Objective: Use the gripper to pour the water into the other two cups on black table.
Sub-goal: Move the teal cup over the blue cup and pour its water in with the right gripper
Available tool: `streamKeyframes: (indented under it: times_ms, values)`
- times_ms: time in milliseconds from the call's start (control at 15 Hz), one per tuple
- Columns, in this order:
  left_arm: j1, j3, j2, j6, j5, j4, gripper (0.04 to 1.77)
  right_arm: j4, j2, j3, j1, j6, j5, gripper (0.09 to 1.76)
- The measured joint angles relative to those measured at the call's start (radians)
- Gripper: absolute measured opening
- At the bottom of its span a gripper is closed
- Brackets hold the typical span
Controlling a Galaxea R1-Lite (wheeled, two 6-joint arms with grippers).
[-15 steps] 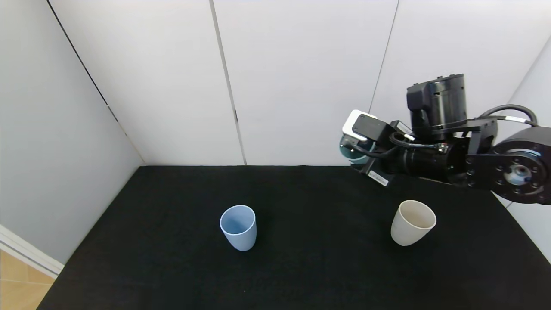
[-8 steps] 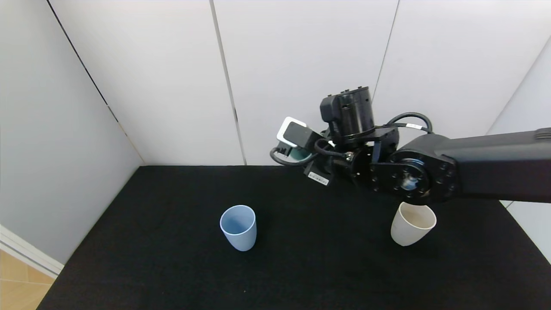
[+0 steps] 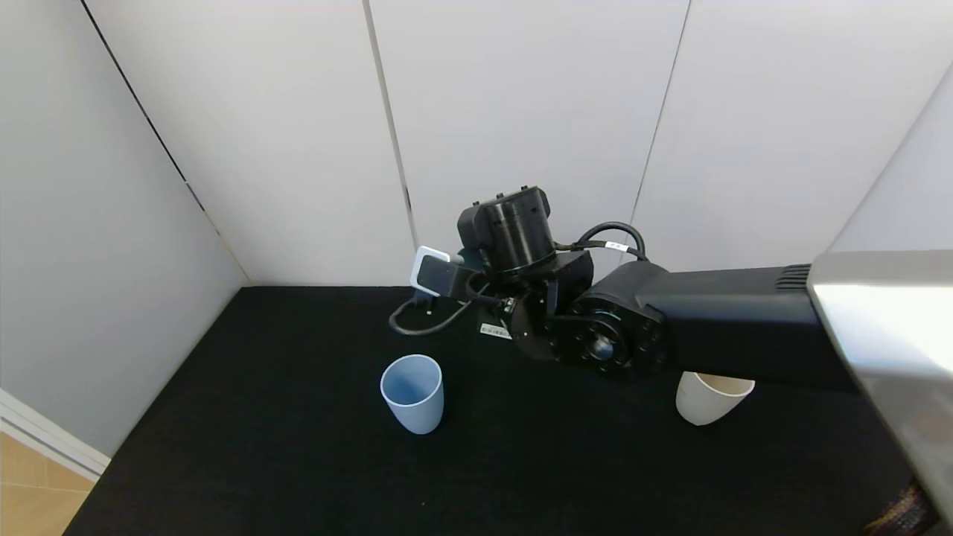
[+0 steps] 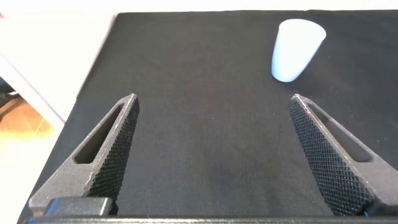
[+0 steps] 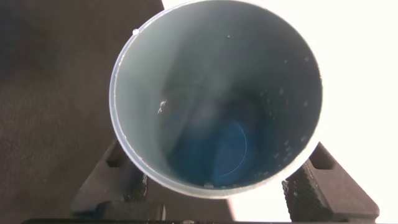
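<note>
Right claw (image 3: 465,279) above the worktop (image 3: 298,461), behind the blue cup (image 3: 412,392), clamped on a teal cup (image 5: 216,96) whose mouth faces the wrist camera; droplets and a faint glint of water (image 5: 163,106) show inside. The step in hand appears to be carrying it to the blue cup. Done well, the rim sits over that cup's mouth before a slow tilt. White cup (image 3: 707,402) stands well apart, under the arm. Left claw (image 4: 211,162) idle, jaws wide, empty.
</note>
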Motion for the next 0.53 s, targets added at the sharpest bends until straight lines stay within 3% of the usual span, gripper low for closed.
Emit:
streamKeyframes:
  times_ms: [533]
  values:
    - [0.000,0.000,0.000,0.000,0.000,0.000,1.72,-0.003,0.080,-0.089,0.052,-0.186,-0.039,1.19]
